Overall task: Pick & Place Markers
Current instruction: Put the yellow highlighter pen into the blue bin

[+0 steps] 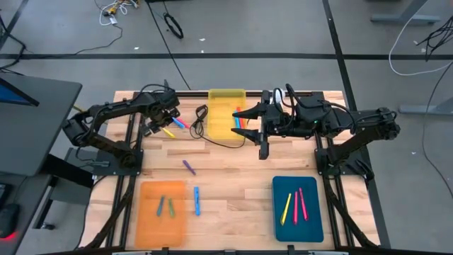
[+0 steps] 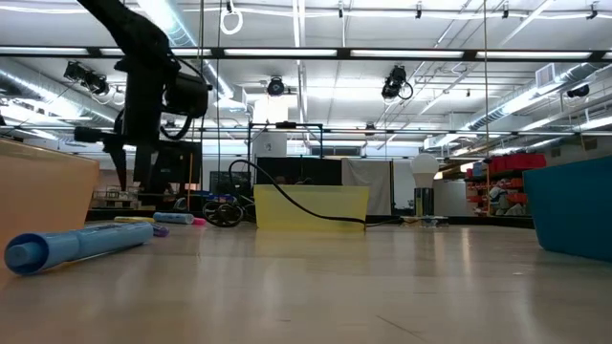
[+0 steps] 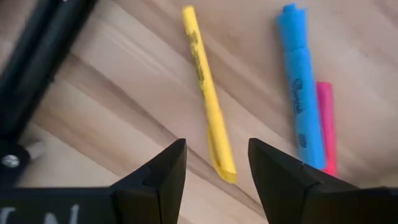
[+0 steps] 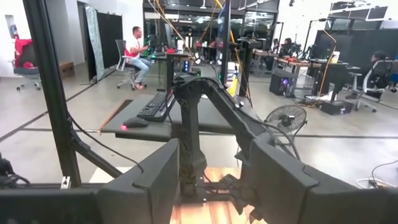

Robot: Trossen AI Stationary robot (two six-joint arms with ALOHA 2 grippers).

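- Left tool [image 1: 164,122], seen from above, hangs at the far left part of the pale wooden slatted surface [image 1: 233,177], right over a thin yellow marker [image 1: 168,132] and a short blue marker [image 1: 180,122]; its jaws stand partly apart and hold nothing.
- Right tool [image 1: 241,119] reaches level over the translucent yellow rectangular tray [image 1: 225,95] at the far middle, jaws parted and empty, well apart from those loose markers, so the left arm is the nearer one.
- High view also shows a purple marker [image 1: 188,167] and a second blue marker [image 1: 197,200] loose mid-surface, green and blue sticks in the orange tray [image 1: 162,216], yellow and pink ones in the teal tray [image 1: 297,212].
- Low view: the near blue marker [image 2: 76,247] lies flat, the left arm upright far behind it.
- Left wrist view: the yellow marker [image 3: 207,93] runs lengthwise away from the tool [image 3: 216,165], its near end sitting in the gap between the dark fingers [image 3: 163,171]; the blue marker [image 3: 301,93] and a pink marker [image 3: 326,124] lie beside it, off to one side.
- By my reading, a straight descent would straddle the yellow marker's end across its long axis.
- Right wrist view: its tool [image 4: 208,180] points at the other arm, nothing between the fingers.
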